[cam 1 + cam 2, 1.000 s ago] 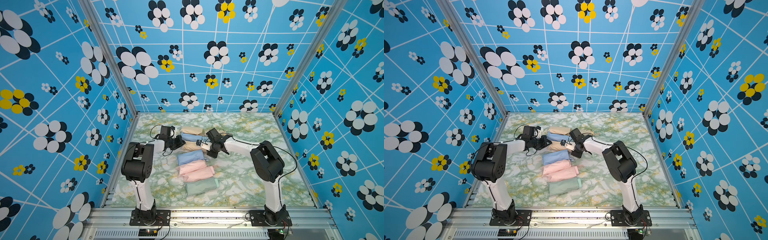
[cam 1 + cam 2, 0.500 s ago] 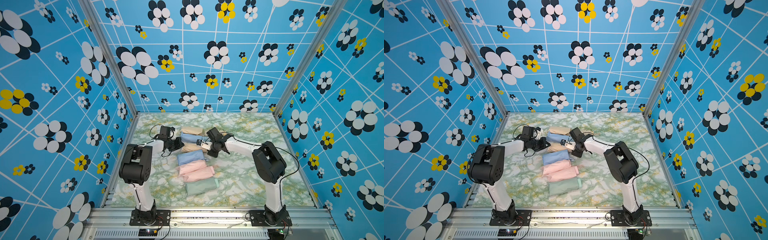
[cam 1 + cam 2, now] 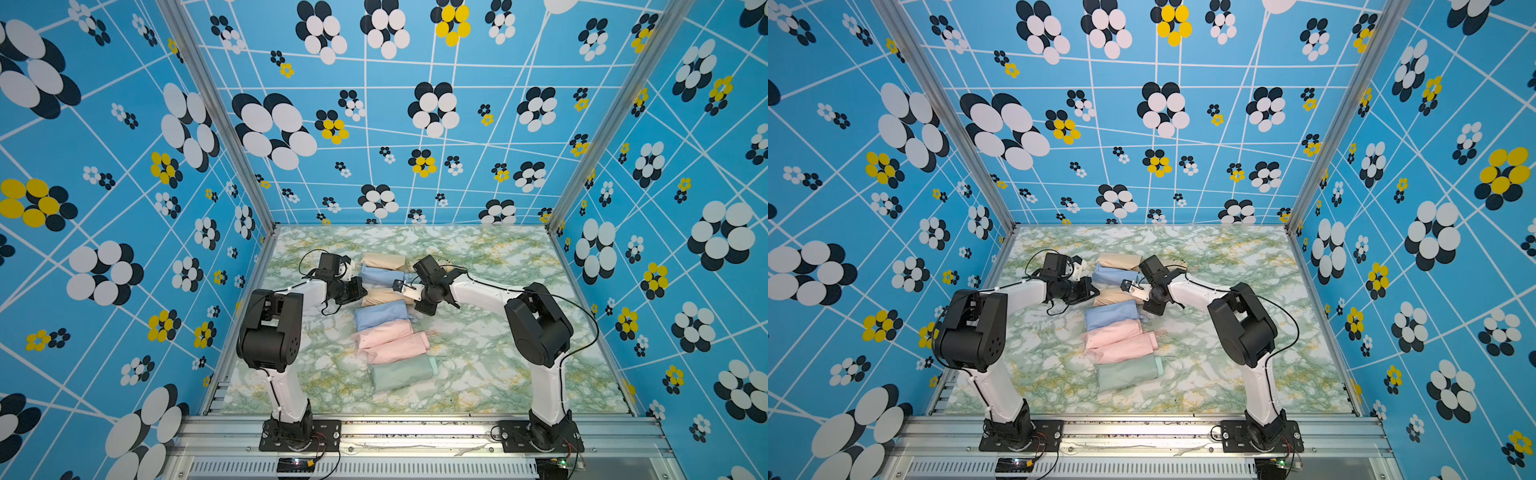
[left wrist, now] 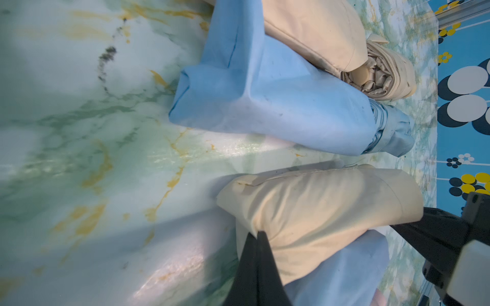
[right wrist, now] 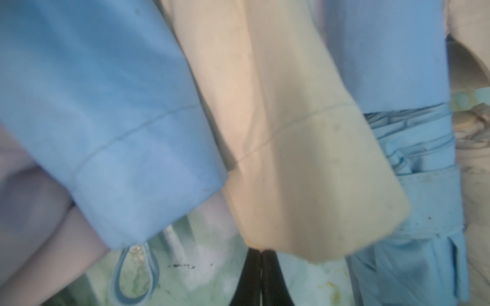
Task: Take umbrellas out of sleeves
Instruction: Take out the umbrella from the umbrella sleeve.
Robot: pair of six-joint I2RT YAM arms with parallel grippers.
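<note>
Starting nearest the arm bases, a column of seven filled sleeves lies on the marbled worktop (image 3: 478,353): the mint green sleeve (image 3: 401,372), a pink sleeve (image 3: 400,350), a second pink sleeve (image 3: 384,334), the near blue sleeve (image 3: 380,313), the middle beige sleeve (image 3: 384,296), the far blue sleeve (image 3: 380,275) and the far beige sleeve (image 3: 382,261).

The work looks barely begun. Every sleeve bulges, none lies flat and empty, and no umbrella lies free.

The middle beige sleeve is the one in hand. The left fingers (image 4: 254,265) are pressed together, pinching its cloth near the closed end. The right fingers (image 5: 252,278) are pressed together on its open hem; whether they also catch the umbrella inside I cannot tell.

Beyond it, the blue umbrella (image 4: 389,132) and beige umbrella (image 4: 381,74) only poke from their sleeves.

Count: one mint, two pink, two blue and two beige sleeves, so seven, and by the bulges seven umbrellas to free.
</note>
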